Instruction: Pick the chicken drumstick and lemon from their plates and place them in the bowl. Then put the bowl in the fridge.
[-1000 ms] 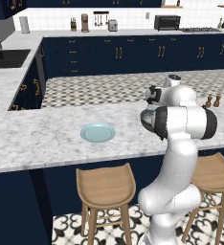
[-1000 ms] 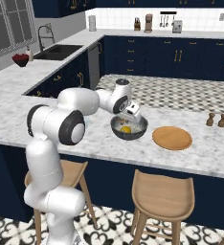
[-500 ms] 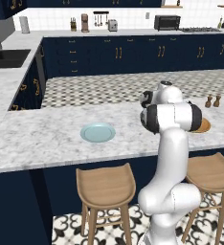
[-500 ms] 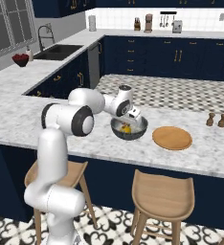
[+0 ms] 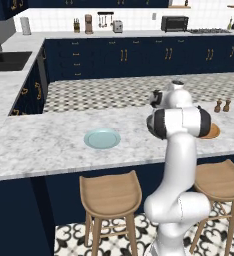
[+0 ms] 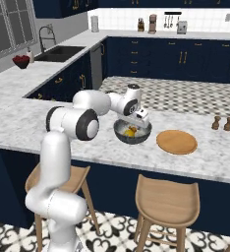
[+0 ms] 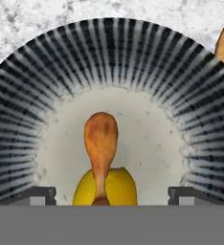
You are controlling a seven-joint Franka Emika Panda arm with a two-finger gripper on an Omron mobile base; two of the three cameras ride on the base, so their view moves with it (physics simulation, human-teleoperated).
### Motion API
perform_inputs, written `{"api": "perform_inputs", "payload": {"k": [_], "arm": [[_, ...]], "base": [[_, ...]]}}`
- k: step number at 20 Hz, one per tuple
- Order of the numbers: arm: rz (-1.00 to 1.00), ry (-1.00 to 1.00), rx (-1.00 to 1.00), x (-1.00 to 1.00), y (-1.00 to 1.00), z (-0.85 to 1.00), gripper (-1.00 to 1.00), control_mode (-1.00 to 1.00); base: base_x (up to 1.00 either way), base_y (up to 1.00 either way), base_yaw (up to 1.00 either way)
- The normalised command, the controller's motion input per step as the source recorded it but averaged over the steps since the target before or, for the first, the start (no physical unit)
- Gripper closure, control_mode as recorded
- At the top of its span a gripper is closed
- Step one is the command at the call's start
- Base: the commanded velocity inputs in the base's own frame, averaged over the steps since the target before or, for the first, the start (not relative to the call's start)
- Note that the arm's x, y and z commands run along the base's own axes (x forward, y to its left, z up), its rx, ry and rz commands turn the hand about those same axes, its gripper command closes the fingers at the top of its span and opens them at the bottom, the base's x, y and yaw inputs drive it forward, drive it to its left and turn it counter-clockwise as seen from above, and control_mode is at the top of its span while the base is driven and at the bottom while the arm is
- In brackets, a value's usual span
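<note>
Gripper (image 7: 112,195) spread wide just above the bowl (image 7: 32,95), one tip at 7 o'clock and one at 5 o'clock of the hand view, pinching nothing. Inside, drumstick (image 7: 101,139) lying free on the speckled floor, fat end toward 12, thin bone end crossing the lemon (image 7: 116,187) at 6 o'clock. Bowl (image 6: 132,133) standing on the marble counter (image 6: 87,142) just beside the tan plate (image 6: 176,141) at its 3 o'clock; blue plate (image 5: 102,138) well apart (bare, like the tan one). Filling apparently done; bowl not yet gripped, fridge trip ahead. Main risks, as judged: closing on a thick ribbed rim off-centre and tipping the bowl; nudging it into the tan plate; a tilted carry rolling the lemon or drumstick out; fingers catching the drumstick instead of the rim.
</note>
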Motion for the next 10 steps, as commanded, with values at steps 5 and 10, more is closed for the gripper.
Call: {"api": "perform_inputs", "payload": {"k": [5, 10], "arm": [[-0.17, 0.00, 0.06, -0.68, -0.06, 0.26, -1.00, -1.00], [-0.34, 0.03, 0.01, -0.56, -0.08, 0.05, -1.00, -1.00]], "base": [[0.00, 0.00, 0.00], [0.00, 0.00, 0.00]]}}
